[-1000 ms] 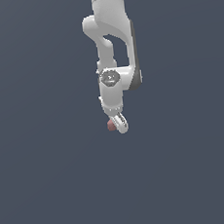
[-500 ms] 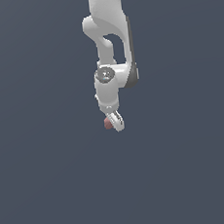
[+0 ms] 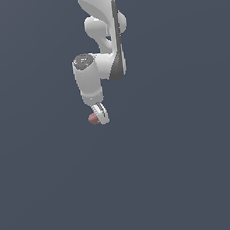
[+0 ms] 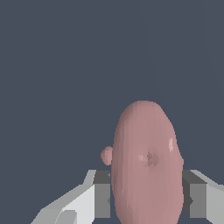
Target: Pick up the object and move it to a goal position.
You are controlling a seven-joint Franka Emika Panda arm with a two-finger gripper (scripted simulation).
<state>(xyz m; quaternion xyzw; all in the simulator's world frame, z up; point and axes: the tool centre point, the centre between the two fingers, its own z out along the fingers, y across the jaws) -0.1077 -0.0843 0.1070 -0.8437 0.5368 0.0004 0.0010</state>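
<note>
In the exterior view the white arm point(image 3: 102, 43) hangs down from the top edge of the frame, a little left of centre, against a plain dark blue-grey background. At its lower end the tool point(image 3: 99, 116) points downward, just above the middle of the frame. The reddish-pink object point(image 3: 93, 119) sits at the tool's tip, showing on the exterior view's left side of the white fingers point(image 3: 103, 114) and touching them.

In the wrist view the object point(image 4: 146, 164) fills the lower centre of the frame as a tall, smooth, rounded lump with a small nub on one side. The tool point(image 4: 146, 199) pinches it: one grey pad point(image 4: 102, 199) presses on one flank and the other pad on the opposite flank, with the lump wedged between them. Behind it is only the same flat dark background.
</note>
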